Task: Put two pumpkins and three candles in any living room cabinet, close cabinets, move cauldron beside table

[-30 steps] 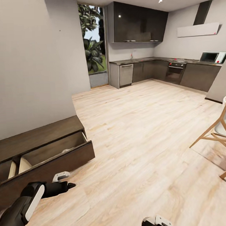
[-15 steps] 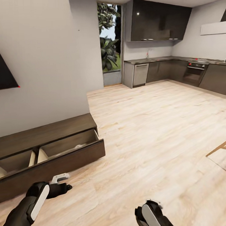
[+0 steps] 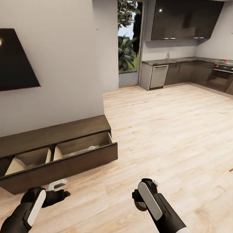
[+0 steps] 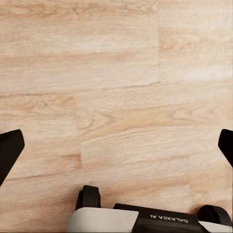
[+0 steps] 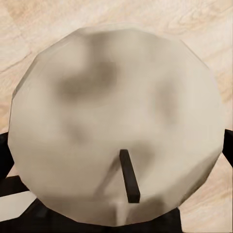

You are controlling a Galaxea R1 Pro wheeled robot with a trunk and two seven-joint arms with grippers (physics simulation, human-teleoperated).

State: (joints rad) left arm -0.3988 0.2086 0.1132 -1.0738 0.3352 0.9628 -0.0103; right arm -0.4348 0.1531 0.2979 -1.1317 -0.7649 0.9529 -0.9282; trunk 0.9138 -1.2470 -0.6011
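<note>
As the head view has swung left since a second ago, the long, low, dark brown wooden cabinet (image 3: 57, 150) sits nearer centre, its drawer open; the right gripper (image 5: 116, 213) has risen into view, jaws clenched on a stubby grey-beige candle (image 5: 116, 121); the left gripper (image 4: 116, 145) hangs released over the pale plank floor (image 3: 171, 134); stowing looks next.
</note>
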